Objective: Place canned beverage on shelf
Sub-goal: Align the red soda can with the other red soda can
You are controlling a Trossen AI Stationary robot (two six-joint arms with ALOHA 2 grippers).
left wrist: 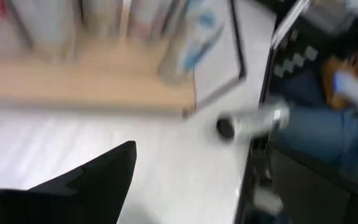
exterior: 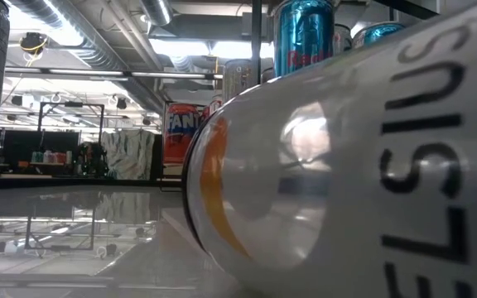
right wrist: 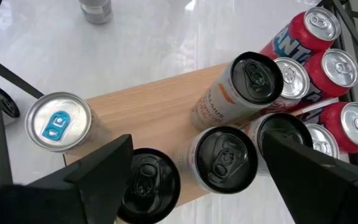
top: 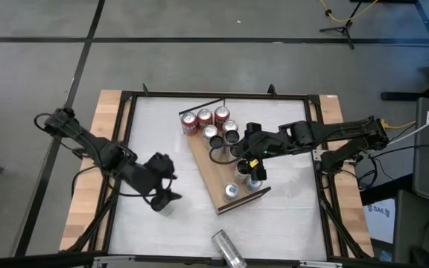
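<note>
The shelf is a light wooden board lying aslant mid-table. Red cans stand at its far end, dark-topped cans at its middle, and blue-tabbed cans near its near end. One white can lies on its side by the table's near edge and fills the low view. A silver can stands on the table left of the shelf. My right gripper hangs open above the dark-topped cans, touching none. My left gripper is open over the table left of the shelf, holding nothing.
A black frame runs round the white tabletop, with wooden strips outside it. A thin black rail stands at the shelf's far end. Bare white tabletop lies between the shelf and my left gripper.
</note>
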